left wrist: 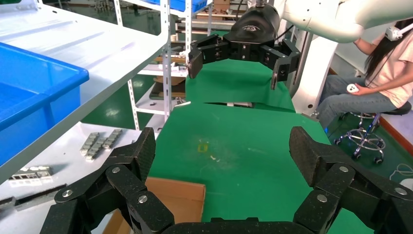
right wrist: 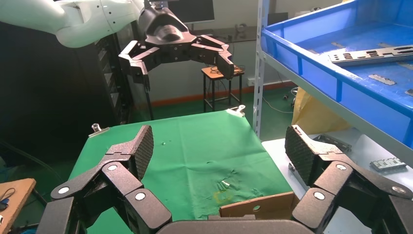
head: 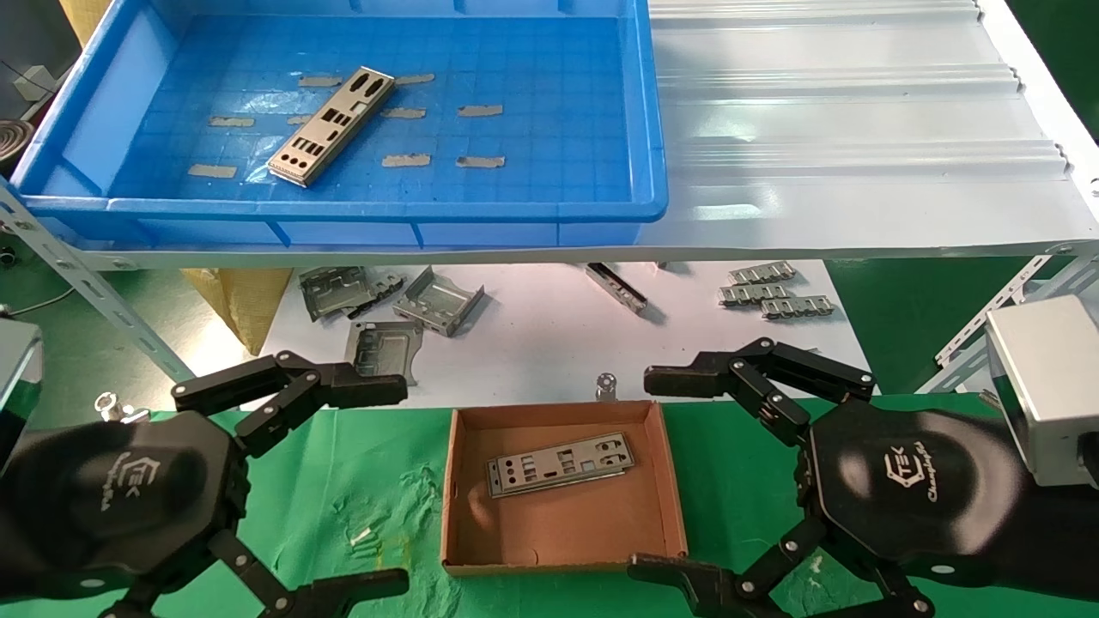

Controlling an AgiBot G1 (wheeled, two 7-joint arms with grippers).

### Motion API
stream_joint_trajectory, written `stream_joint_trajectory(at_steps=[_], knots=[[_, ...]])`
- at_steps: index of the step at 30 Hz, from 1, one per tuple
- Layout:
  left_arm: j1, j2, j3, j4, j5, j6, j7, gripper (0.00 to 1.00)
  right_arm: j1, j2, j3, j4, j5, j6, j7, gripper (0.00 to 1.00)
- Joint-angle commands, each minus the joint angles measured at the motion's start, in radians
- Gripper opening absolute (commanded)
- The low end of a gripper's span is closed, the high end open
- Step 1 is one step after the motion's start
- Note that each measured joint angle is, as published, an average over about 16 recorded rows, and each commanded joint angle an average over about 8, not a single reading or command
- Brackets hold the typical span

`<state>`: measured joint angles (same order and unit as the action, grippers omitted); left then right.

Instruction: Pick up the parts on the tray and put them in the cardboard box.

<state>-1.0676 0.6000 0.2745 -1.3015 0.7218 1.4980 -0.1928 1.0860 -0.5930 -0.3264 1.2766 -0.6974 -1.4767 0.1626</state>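
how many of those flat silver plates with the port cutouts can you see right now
2: one plate lies angled on the blue tray's floor; the other plate lies inside the cardboard box. None looks hidden.

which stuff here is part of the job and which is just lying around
Job: plate in the blue tray; blue tray; cardboard box; plate in the box.
Lying about: grey brackets; ribbed strips; white shelf sheet; green cloth.

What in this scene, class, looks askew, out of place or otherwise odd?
Little stands out. The plate in the blue tray lies diagonally across the tape strips. The plate in the cardboard box sits slightly tilted. Both grippers, left and right, are open and empty.
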Motion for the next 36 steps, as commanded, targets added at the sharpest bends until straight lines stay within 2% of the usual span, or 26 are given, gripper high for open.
stream_joint_trajectory(at_steps=[1,36], knots=[[-0.001,0.002,0.001,0.004,0.002,0.000,0.001,1.00,0.000,0.000,0.000,0.000,0.000,0.000,0.000,1.00],[-0.007,0.012,0.005,0.019,0.009,-0.003,0.006,1.00,0.000,0.000,0.000,0.000,0.000,0.000,0.000,1.00]])
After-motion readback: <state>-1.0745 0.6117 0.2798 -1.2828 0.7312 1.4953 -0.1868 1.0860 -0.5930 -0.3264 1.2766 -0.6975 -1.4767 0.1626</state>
